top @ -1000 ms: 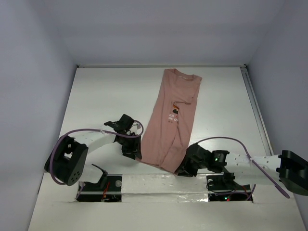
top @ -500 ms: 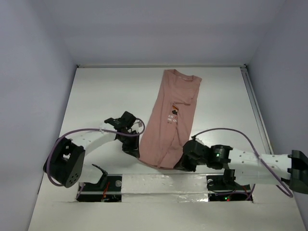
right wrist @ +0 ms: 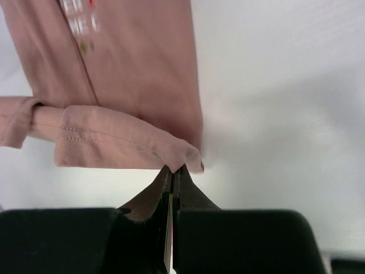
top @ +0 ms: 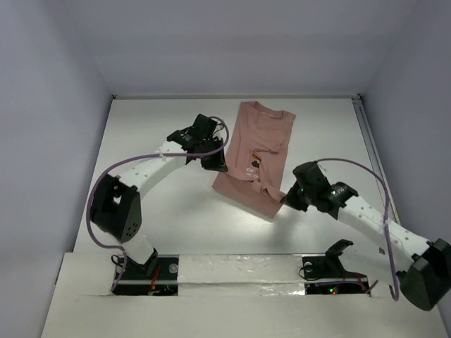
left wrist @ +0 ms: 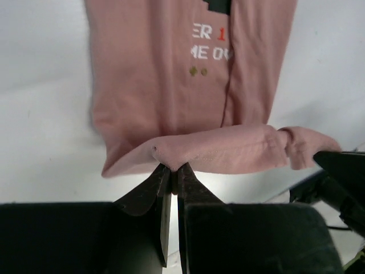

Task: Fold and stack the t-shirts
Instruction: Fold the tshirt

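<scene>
The salmon-pink t-shirt (top: pixel 262 138) lies lengthwise at the table's middle back, collar far, its white chest print (top: pixel 249 167) showing. Its lower part is lifted and doubled over toward the collar. My left gripper (top: pixel 220 165) is shut on the hem's left corner (left wrist: pixel 157 151). My right gripper (top: pixel 285 201) is shut on the hem's right corner (right wrist: pixel 188 154). The raised hem (top: pixel 246 197) hangs between them above the table. In the left wrist view the shirt (left wrist: pixel 171 74) lies under the held edge, and the right gripper (left wrist: pixel 342 171) shows at the right.
A white table (top: pixel 155 211) between grey walls. A rail (top: pixel 373 162) runs along the right edge. Taped white strip (top: pixel 232 271) with both arm bases along the near edge.
Both grippers have lifted the shirt's hem from near the front edge and carried it toward the back, so the lower half now folds over the upper half.
</scene>
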